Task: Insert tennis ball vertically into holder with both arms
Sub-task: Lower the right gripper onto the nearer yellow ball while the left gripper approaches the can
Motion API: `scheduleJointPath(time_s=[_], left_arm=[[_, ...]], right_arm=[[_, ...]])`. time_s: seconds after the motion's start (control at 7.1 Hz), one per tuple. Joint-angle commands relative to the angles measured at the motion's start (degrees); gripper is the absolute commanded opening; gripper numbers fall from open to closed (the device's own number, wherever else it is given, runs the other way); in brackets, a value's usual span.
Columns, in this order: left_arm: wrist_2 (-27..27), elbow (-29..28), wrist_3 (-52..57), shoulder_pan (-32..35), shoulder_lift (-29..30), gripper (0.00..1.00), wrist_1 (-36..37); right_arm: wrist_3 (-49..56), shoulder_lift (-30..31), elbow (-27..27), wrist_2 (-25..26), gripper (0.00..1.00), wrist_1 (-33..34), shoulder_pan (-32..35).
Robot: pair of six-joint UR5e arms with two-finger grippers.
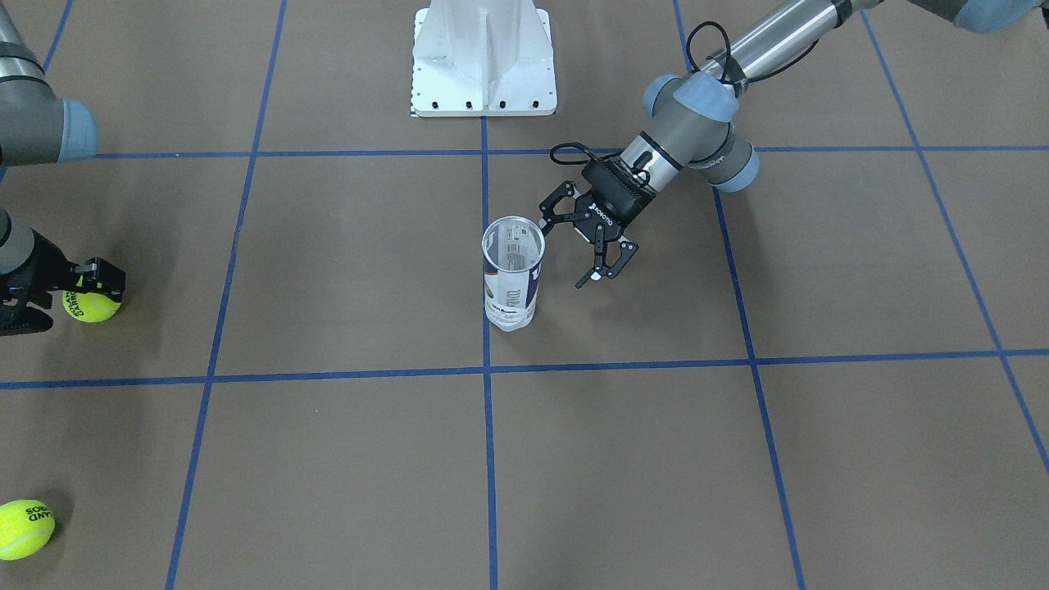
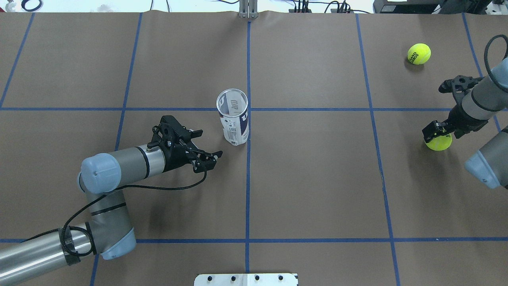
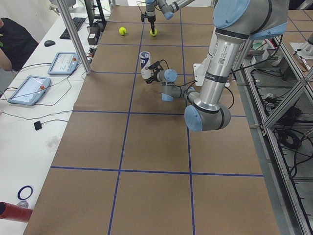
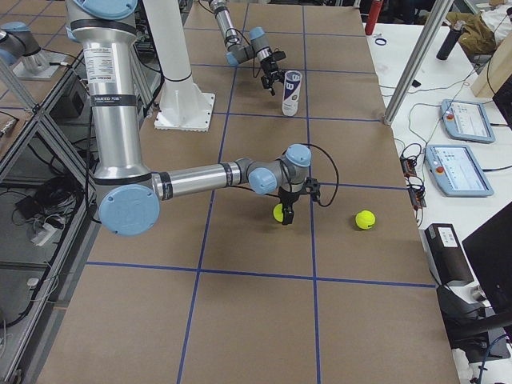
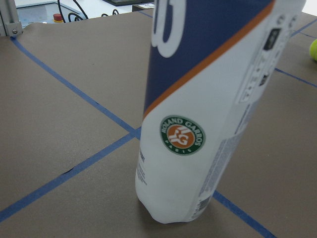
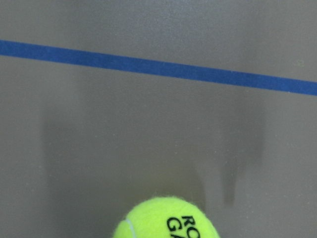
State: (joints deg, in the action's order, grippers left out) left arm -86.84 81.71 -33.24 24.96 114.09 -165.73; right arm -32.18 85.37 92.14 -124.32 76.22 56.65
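The left gripper (image 2: 207, 143) is tilted about halfway between level and straight down, low over the table (image 2: 317, 190). Its fingers are spread wide and hold nothing. They point at the holder (image 2: 234, 127), and the nearer fingertip is just beside the tube's wall. From the pictures I cannot tell whether it touches.

The holder stands upright near the middle of the table, just beside a crossing of the blue tape lines (image 2: 248, 178). Its mouth is open and faces up. The front-facing view looks down into it and shows only the label through the clear wall, with no ball inside. The left wrist view is filled by the navy and white label and its round green-orange emblem.

The right gripper (image 1: 82, 299) points down near the table's right edge. Its fingers stand apart, on either side of a tennis ball (image 2: 438, 143) that rests on the surface. I cannot make out any clamping on the ball.

A second tennis ball (image 2: 419, 53) lies loose towards the far right corner, well apart from both grippers. The white pedestal base (image 1: 483, 57) sits at the middle of the robot's edge.
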Motion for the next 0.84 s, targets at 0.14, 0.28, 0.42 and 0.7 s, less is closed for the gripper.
scheduleJointPath(time_s=[0.14, 0.28, 0.42, 0.7], left_arm=[[0.00, -0.06, 0.01, 0.00, -0.09, 0.99, -0.12], [0.00, -0.15, 0.01, -0.09, -0.09, 0.99, -0.12], [0.00, -0.15, 0.01, 0.00, 0.00, 0.99, -0.12], [0.00, -0.24, 0.01, 0.00, 0.43, 0.99, -0.12]], right_arm=[[-0.34, -0.12, 0.15, -1.10, 0.84, 0.07, -0.13], [-0.34, -0.38, 0.06, -1.02, 0.62, 0.07, -0.13], [-0.43, -0.47, 0.23, -1.02, 0.34, 0.07, -0.13], [-0.34, -0.12, 4.95, -0.93, 0.00, 0.24, 0.30]])
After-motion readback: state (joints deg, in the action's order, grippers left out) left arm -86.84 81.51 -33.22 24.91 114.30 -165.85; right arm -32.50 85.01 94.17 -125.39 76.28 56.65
